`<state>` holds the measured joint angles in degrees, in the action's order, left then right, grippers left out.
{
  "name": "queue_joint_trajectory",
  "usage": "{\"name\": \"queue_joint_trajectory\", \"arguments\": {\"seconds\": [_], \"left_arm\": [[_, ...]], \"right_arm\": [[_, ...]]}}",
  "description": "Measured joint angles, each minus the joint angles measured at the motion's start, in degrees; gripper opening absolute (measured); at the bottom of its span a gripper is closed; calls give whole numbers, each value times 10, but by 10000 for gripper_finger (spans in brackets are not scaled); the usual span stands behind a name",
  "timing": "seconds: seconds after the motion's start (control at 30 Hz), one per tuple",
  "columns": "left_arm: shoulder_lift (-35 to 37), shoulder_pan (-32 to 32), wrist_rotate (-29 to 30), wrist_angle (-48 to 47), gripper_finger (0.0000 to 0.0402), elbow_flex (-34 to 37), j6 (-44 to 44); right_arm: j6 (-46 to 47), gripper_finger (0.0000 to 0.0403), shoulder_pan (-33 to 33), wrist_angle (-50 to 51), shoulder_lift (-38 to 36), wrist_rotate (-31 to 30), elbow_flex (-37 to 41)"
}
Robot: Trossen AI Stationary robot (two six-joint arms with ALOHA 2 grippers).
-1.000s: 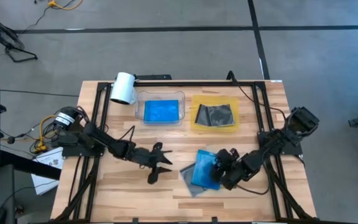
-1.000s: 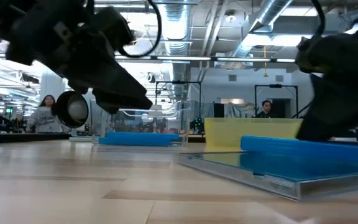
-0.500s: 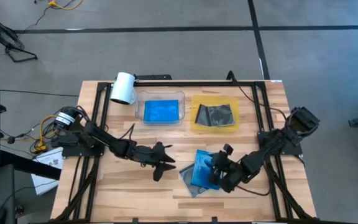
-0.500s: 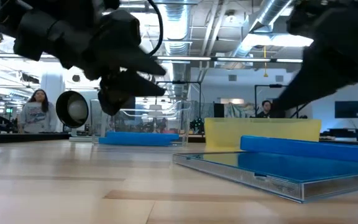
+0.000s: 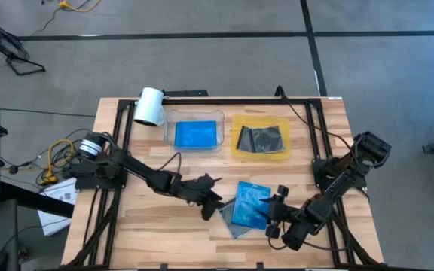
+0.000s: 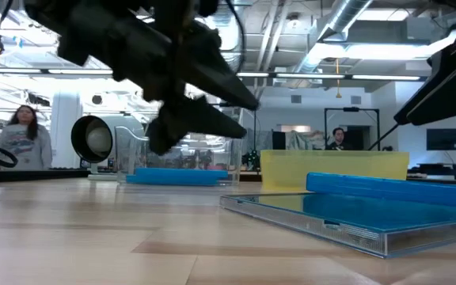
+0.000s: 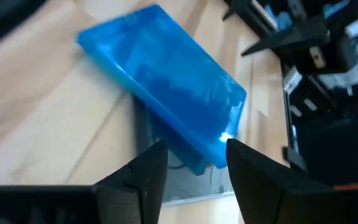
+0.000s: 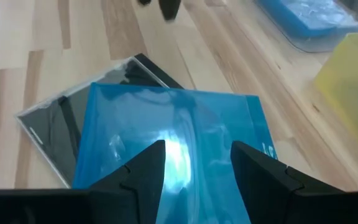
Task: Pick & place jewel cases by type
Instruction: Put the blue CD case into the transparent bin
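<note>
The left pincer (image 5: 212,202), fingers apart, reaches low across the desk (image 5: 149,233) toward the blue jewel case (image 5: 249,204) lying on a grey-clear case (image 5: 230,224) at lower centre. The right pincer (image 5: 273,216), also apart, hovers beside it.

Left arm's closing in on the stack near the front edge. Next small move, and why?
Probably ease the left pincer forward and down onto the near edge of the bright translucent blue jewel case. It lies on a grey-clear jewel case, the open fingers already frame its corner, and the right pincer hovers open at its opposite edge.
</note>
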<state>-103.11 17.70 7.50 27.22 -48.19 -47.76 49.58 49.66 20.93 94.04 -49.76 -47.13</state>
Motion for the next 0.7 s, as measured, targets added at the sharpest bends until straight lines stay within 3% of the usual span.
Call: {"name": "queue_joint_trajectory", "arguments": {"seconds": [0.3, 0.47, 0.7], "left_arm": [[-70, -20, -88, 4, 242, -76, 0], [-77, -31, -86, -45, 275, -92, -16], [-77, -37, -69, -40, 281, -92, -44]], "right_arm": [[14, 200, 6, -2, 0, 10, 1], [37, 212, 11, -6, 1, 12, 19], [61, 208, 22, -7, 1, 10, 36]]}}
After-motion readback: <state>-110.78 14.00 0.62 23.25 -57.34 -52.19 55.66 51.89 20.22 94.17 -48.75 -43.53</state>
